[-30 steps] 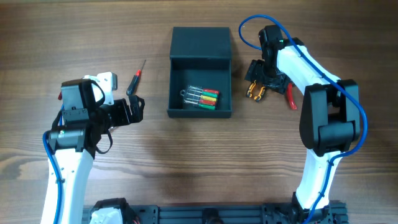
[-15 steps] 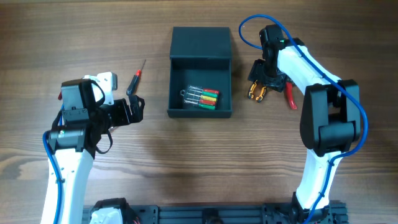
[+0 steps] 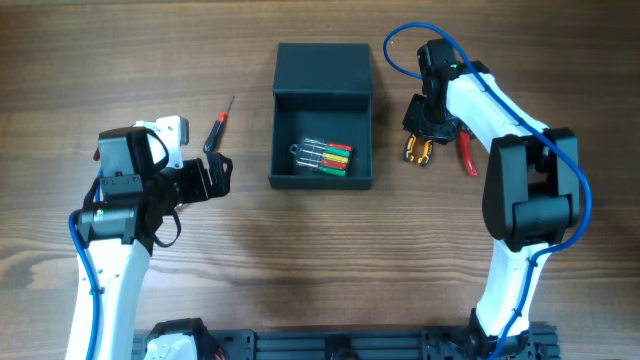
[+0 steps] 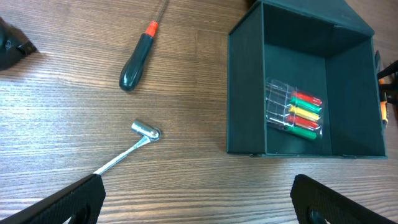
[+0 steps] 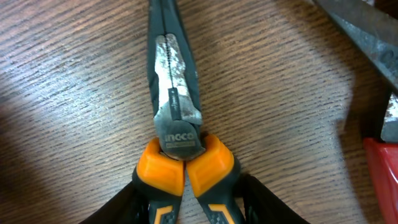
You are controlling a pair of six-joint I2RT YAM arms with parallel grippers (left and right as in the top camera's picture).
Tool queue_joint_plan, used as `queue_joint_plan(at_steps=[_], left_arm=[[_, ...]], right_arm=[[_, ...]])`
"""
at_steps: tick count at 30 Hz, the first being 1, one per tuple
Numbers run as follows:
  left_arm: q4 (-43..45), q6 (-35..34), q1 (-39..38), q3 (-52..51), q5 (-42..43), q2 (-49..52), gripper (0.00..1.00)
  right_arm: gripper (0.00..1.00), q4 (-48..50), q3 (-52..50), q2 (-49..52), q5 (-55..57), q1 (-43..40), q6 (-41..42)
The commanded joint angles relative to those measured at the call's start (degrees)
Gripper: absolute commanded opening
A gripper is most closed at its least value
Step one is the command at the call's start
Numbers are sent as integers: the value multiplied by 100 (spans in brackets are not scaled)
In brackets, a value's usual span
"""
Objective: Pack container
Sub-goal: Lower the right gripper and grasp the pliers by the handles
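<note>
We find the container (image 3: 322, 68) at the centre of the table (image 3: 300, 270), lid open, holding a packet of coloured screwdrivers (image 4: 293, 116). The left gripper (image 3: 224, 175) hovers to its left, spread wide and empty, near a black screwdriver (image 4: 138, 59). To its right, the right gripper (image 3: 418, 140) clamps the orange handles of the long-nose pliers (image 5: 177, 112).

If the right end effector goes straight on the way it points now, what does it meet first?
The table top, directly beneath the right end effector; remaining gap unclear.
</note>
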Motion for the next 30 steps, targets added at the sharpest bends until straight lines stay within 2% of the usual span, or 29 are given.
queue_joint_plan(at_steps=[1, 7, 9, 12, 14, 30], left_arm=[[0, 70, 15, 96, -31, 11, 100], [0, 70, 15, 96, -31, 11, 100], [0, 70, 15, 96, -31, 11, 100], [0, 70, 15, 96, -31, 11, 100], [0, 70, 15, 96, -31, 11, 100], [-2, 72, 15, 96, -31, 11, 100]], right_arm=[[44, 24, -192, 153, -291, 4, 7], [39, 22, -192, 153, -295, 4, 4], [32, 24, -192, 153, -319, 9, 4], [11, 46, -192, 153, -334, 9, 2], [5, 46, -192, 153, -334, 9, 2], [4, -35, -127, 42, -286, 9, -310]])
